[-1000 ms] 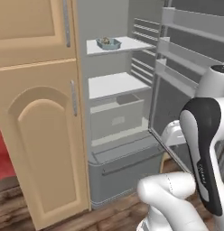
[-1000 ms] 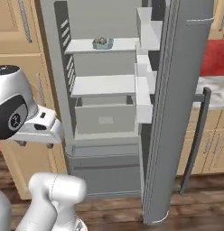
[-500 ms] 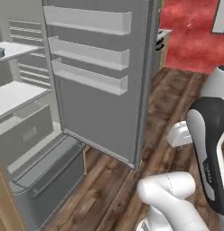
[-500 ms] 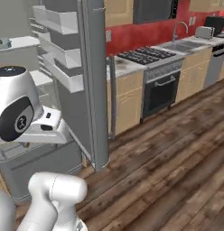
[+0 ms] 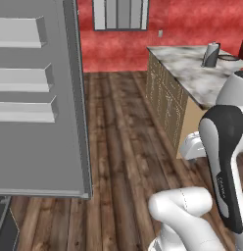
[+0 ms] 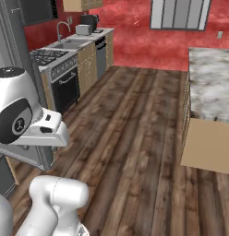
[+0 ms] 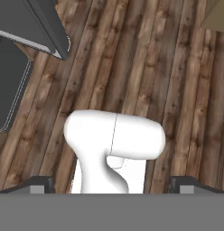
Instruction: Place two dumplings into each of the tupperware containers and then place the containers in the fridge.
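Wood plank floor (image 5: 123,142) fills most of all three views, red wall (image 5: 118,44) behind it with a grey-paned window (image 5: 120,14).

Fridge (image 5: 40,98): its open door takes the left of the left base view, inner face toward camera, three white door racks (image 5: 23,73) stacked on it. In the hand view the door's bottom corner (image 7: 37,27) sits top left, over the floor, with a dark grey panel below it at the left edge. Right base view catches a grey strip of the fridge (image 6: 5,60) at far left, behind the arm.

Island desk (image 5: 202,78): marble top, tan cabinet sides, right of the left base view; same desk (image 6: 208,92) at right in the right base view. Small grey metal pot-like item (image 5: 210,54) stands on its far end, too small to identify.

Far kitchen run in the right base view: stove with black oven door (image 6: 58,78), sink with tap (image 6: 65,41), toaster (image 6: 83,30) and a dark appliance beside it.

Gripper (image 7: 111,189): jaws spread wide, tips at the two bottom corners of the hand view, nothing between them, pointing down at the floor.
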You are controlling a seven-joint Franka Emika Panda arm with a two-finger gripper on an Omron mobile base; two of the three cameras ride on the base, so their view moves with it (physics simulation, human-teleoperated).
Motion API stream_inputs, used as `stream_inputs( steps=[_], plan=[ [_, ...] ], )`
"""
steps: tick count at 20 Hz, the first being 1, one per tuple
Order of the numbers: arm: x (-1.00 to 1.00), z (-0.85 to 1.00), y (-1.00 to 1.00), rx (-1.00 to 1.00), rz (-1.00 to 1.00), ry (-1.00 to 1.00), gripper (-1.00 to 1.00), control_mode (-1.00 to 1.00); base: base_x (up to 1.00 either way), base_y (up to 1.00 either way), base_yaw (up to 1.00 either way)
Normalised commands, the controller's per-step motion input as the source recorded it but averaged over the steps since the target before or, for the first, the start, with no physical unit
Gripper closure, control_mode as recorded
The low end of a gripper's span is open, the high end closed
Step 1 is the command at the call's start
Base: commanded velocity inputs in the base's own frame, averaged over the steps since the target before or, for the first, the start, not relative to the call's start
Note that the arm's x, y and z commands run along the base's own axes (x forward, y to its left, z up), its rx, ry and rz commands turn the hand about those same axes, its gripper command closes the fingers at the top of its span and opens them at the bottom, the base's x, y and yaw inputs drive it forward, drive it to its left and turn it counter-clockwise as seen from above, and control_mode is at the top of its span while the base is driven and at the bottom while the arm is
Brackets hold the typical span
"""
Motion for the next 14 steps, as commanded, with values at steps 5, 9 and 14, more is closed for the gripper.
stream_inputs(
  steps=[5,9,14],
  plan=[
    [0.00,0.00,0.00,0.00,0.00,0.00,-1.00,1.00,0.50,-0.95,-0.43],
    [0.00,0.00,0.00,0.00,0.00,0.00,-1.00,1.00,0.97,-1.00,-0.03],
    [0.00,0.00,0.00,0.00,0.00,0.00,-1.00,1.00,0.49,-1.00,0.00]
  ],
)
